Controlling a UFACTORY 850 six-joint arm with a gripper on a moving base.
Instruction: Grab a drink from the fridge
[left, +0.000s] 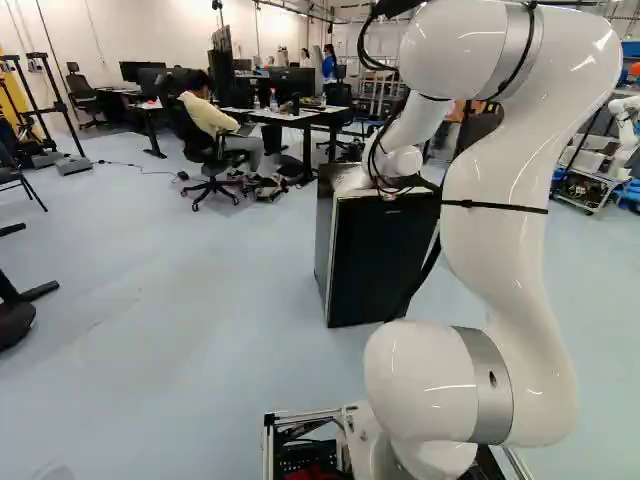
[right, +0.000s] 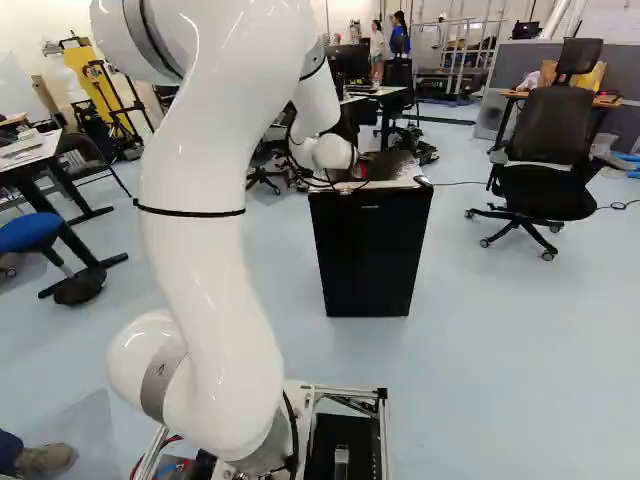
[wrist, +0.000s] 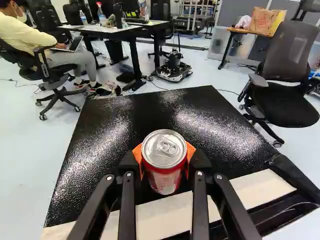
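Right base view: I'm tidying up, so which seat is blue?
The round-edged seat at that view's left edge, by the white tabletop; the office chair at its right is black.

Silver-topped red can (wrist: 163, 172), upright, over black fridge (right: 368, 255)

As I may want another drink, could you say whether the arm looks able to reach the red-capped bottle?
Probably not from here: the red-capped bottle stands on a desk well beyond the mini fridge, and the gripper is closed on a soda can.
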